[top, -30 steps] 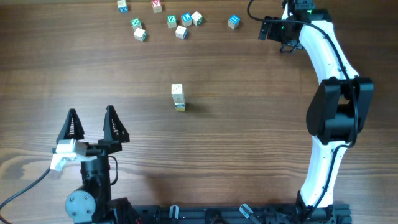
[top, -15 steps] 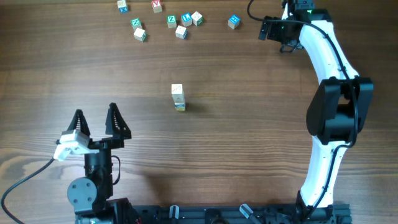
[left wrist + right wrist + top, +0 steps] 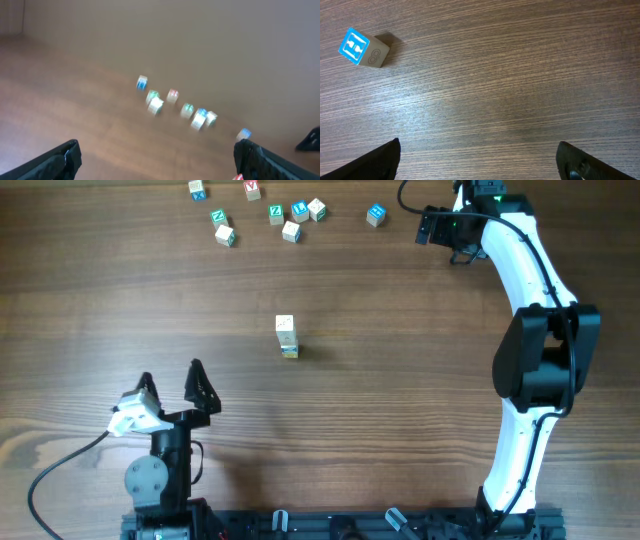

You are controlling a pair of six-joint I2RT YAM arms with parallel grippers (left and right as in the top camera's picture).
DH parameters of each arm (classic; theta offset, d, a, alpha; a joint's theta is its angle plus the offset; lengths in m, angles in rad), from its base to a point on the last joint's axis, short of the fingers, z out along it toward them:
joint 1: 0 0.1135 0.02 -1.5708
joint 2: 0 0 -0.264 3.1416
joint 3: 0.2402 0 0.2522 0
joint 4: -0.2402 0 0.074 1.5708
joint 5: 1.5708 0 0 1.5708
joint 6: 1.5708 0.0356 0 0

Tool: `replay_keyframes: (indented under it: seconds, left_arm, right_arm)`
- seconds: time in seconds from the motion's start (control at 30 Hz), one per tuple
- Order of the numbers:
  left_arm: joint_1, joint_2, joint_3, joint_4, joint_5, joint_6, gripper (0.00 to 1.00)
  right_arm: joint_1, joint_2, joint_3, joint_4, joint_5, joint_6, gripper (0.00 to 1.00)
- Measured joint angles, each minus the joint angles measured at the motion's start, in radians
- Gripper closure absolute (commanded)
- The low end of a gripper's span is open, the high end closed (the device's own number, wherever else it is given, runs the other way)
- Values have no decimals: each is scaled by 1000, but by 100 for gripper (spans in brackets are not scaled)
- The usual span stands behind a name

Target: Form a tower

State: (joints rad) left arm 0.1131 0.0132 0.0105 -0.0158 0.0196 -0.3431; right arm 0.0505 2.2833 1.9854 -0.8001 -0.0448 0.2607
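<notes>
Both grippers are spread wide and empty. The tower stands upright near the middle of the table, its long axis vertical, a cream cube on top and blue and yellow showing at the foot. Nothing touches it.

The left gripper hovers near the front edge, fingers pointing away from the base. The tower lies ahead of it and off to its right, and this is the nearer arm to the stack. Its wrist view is blurred and shows the far cubes, a bit of the tower's top and part of the right gripper.

The right gripper sits at the far right of the table, well apart from the tower. A blue cube lies just beside it, up and to the left in its wrist view. The other loose cubes are scattered farther left along the far edge.

The right arm looks best placed to fetch that cube. Carrying it would mean travelling toward the table's middle and lowering straight down the tower's axis, since a sideways nudge could topple the stack.
</notes>
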Motion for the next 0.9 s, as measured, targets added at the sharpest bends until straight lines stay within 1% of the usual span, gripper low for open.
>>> replay_keyframes:
  seconds: [0.07,0.9]
  left_arm:
    - [0,0,-2,-53,0,0,0]
    - [0,1,-2,-53,0,0,0]
  right_arm:
    - [0,0,0,0,0,0,1]
    - [0,0,0,0,0,0,0]
